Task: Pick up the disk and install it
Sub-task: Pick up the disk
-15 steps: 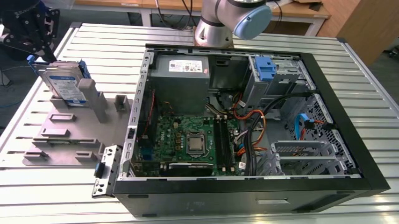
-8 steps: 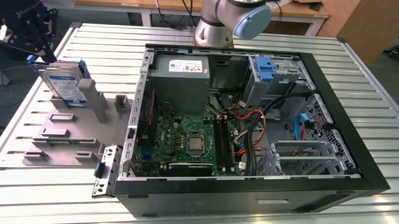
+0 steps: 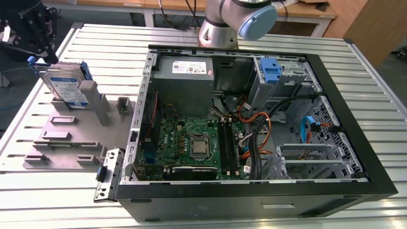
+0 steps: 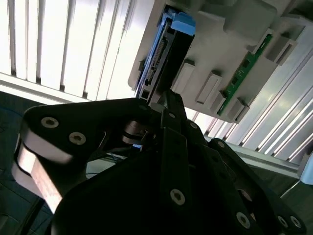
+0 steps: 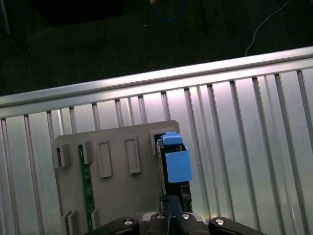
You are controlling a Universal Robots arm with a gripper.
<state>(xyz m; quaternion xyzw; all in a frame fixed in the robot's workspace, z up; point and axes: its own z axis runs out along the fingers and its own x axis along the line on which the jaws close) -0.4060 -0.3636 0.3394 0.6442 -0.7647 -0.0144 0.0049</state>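
Nearest in the exterior view, a black computer case [image 3: 254,202] lies open on a slatted metal table [image 3: 51,210], filling the frame from six o'clock round to three o'clock. Inside it a green motherboard [image 3: 184,143] sits near the centre. A grey power supply box [image 3: 184,78] lies beyond it toward twelve o'clock, and a bare blue bracket [image 3: 270,71] toward one o'clock.

Beside the case, at nine o'clock, a grey fixture plate [image 3: 70,138] rests flat on the table. The disk [image 3: 64,87] stands on edge in a slot at the plate's far end, at about ten o'clock. Its labelled face is turned toward the camera and it leans slightly.

Farther back, near eleven o'clock, the black gripper [image 3: 26,33] hangs just above and behind the disk's upper end. In both wrist views the gripper's tip [image 5: 169,201] is right at the disk's near end, where a blue rail runs along the drive's edge. It cannot be told whether the gripper touches the disk, but it is closed and does not clamp it. A thin green circuit board [image 5: 87,196] stands in another slot of the same plate.

Farthest, at twelve o'clock, the arm's silver base [image 3: 219,31] stands behind the case.
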